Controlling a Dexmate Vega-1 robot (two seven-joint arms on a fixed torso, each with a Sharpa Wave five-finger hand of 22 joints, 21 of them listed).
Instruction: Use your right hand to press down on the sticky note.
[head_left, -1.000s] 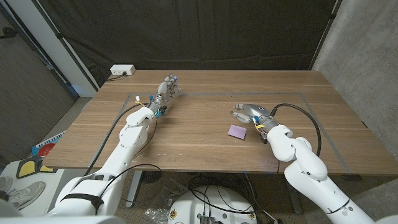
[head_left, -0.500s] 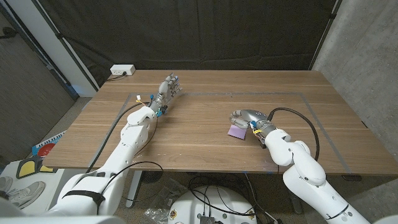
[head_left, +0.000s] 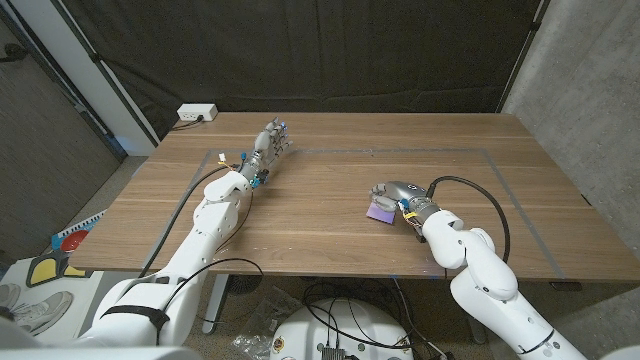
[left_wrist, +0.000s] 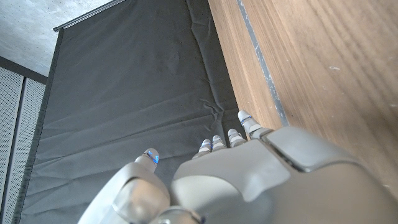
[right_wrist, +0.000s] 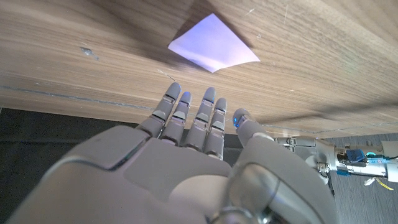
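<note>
Black curtain backs the wooden table (head_left: 300, 215); in the head view the right hand (head_left: 392, 192) hovers over the pale purple square sticky note (head_left: 379, 212), holding nothing, while the left hand (head_left: 270, 140) waits far off, open. From the right wrist view, fingers (right_wrist: 202, 115) spread above the note: lower them squarely, pressing flat. No containers appear.

We see the sticky note (head_left: 380, 212) as a small pale purple square lying flat on the wooden table (head_left: 320, 215), right of the middle. In the right wrist view the sticky note (right_wrist: 213, 43) sits turned corner-on like a diamond, its surface bare and uncreased.
</note>
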